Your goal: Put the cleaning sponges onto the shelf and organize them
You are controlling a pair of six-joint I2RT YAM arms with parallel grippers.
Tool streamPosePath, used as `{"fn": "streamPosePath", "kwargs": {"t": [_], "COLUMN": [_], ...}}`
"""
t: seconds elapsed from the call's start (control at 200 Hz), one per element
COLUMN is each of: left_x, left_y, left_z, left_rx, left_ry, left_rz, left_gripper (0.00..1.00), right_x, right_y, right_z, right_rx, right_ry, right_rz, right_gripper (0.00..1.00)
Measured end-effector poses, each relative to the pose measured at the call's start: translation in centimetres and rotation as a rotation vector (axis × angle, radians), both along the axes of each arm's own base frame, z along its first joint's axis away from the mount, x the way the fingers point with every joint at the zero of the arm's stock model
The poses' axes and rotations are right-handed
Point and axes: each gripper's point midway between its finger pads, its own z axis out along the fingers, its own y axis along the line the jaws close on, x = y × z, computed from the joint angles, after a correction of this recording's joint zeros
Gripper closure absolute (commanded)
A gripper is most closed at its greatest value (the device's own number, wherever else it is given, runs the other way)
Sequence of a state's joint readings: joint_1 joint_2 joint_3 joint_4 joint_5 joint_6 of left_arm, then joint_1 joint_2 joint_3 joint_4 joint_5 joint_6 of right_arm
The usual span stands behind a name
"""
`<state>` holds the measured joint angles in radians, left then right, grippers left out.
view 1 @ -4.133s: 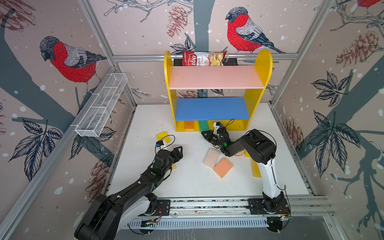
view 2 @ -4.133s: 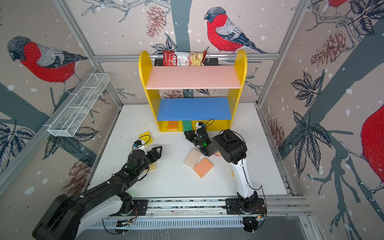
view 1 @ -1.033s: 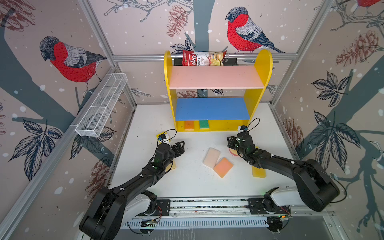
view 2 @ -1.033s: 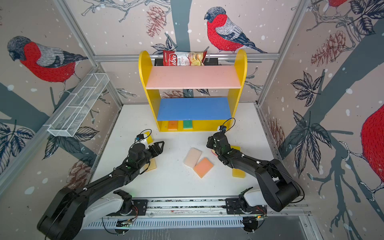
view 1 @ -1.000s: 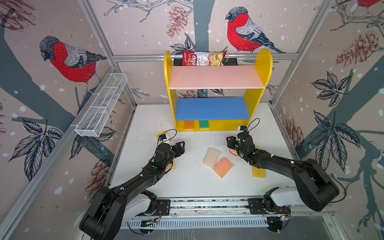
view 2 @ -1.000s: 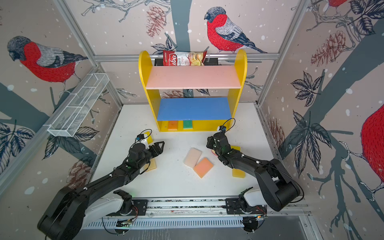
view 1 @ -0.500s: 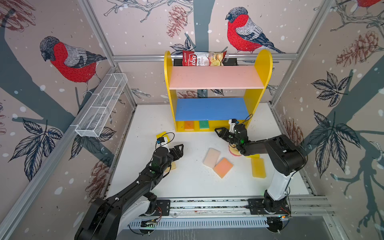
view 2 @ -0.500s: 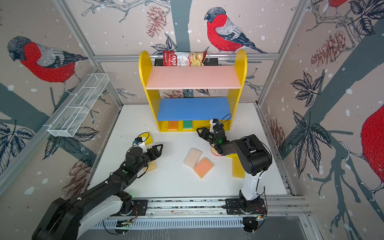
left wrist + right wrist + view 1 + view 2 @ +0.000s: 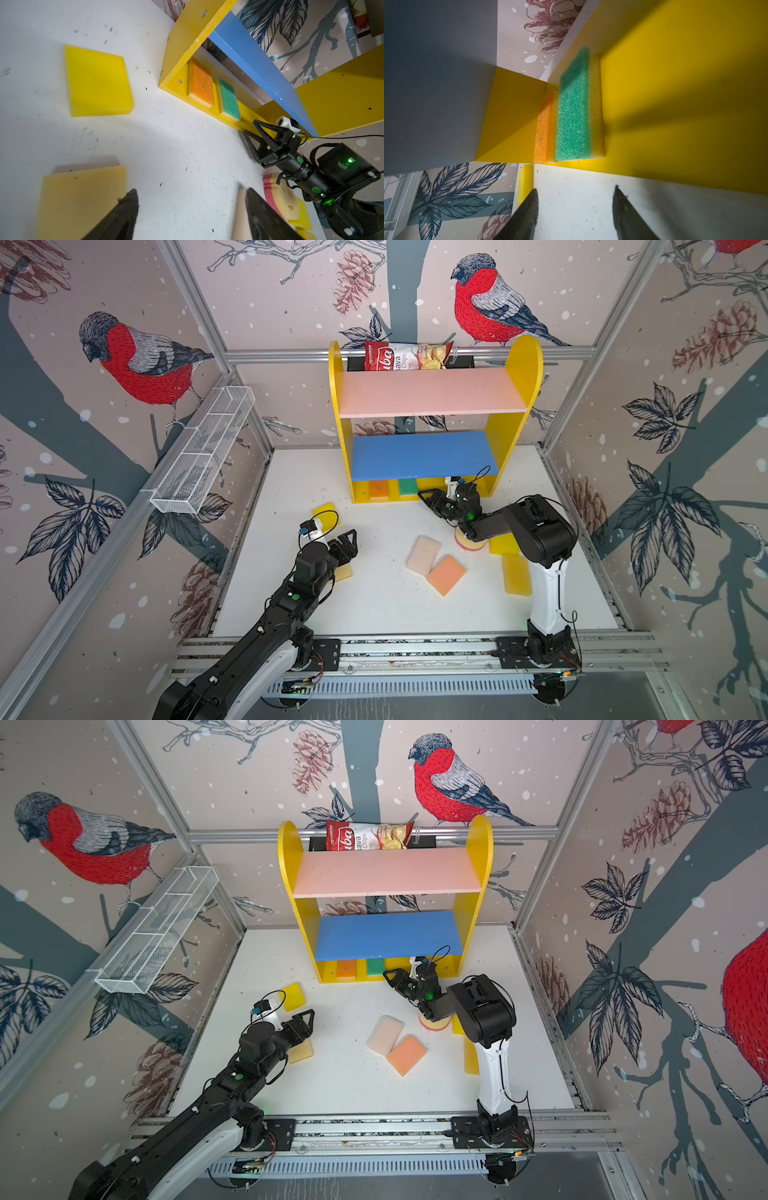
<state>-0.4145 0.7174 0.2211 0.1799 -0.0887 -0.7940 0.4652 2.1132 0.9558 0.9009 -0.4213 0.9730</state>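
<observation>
The shelf (image 9: 430,391) stands at the back, with an orange sponge (image 9: 378,489) and a green sponge (image 9: 408,486) lying side by side on its yellow base. My right gripper (image 9: 428,499) hovers open and empty just in front of that base, right of the green sponge (image 9: 574,108). My left gripper (image 9: 349,543) is open over bare table, beside a pale yellow sponge (image 9: 344,572). On the table lie a bright yellow sponge (image 9: 326,514), a cream sponge (image 9: 423,554), a salmon sponge (image 9: 446,574), a round sponge (image 9: 469,542) and two yellow sponges (image 9: 516,574).
A red-and-white chips bag (image 9: 405,356) sits behind the shelf's top. A white wire-mesh basket (image 9: 203,456) hangs on the left wall. The pink board and the blue board (image 9: 424,454) carry nothing. A rail (image 9: 415,649) runs along the front edge.
My right arm has let go of the green sponge on the shelf's base and moved its gripper off to the right, empty. My left gripper has barely shifted.
</observation>
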Motion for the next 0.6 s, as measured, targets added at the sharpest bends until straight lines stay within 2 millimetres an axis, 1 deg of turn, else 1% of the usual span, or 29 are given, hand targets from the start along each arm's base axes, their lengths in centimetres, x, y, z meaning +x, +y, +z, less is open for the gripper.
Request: {"fn": "streamPosePath", "kwargs": {"t": [0.1,0.17,0.215,0.375,0.445,0.6], "left_x": [-0.1,-0.1,-0.1,-0.3,-0.5,-0.9], "left_y": [0.1,0.1,0.2,0.3,0.4,0.6], "left_z": [-0.3,-0.3,-0.3,-0.9,-1.1,-1.5], "left_rx": [0.006,0.007,0.009,0.012,0.011,0.012], "left_ry": [0.011,0.010,0.011,0.020,0.025,0.030], "left_rz": [0.001,0.003,0.005,0.008,0.011,0.012], "left_gripper": [0.20,0.20,0.20,0.20,0.20,0.20], "right_x": [0.0,0.3,0.5,0.7,1.0,1.5], "right_y": [0.4,0.5,0.5,0.7,0.7,0.9], "right_z": [0.1,0.1,0.0,-1.1,-1.4,-1.1], "right_rx": [0.019,0.024,0.024,0.050,0.051,0.066], "right_ry": [0.003,-0.006,-0.008,0.018,0.020,0.011], "right_rz": [0.000,-0.004,-0.015,-0.041,-0.057,-0.088], "right_gripper": [0.60,0.70,0.73,0.73,0.69,0.65]}}
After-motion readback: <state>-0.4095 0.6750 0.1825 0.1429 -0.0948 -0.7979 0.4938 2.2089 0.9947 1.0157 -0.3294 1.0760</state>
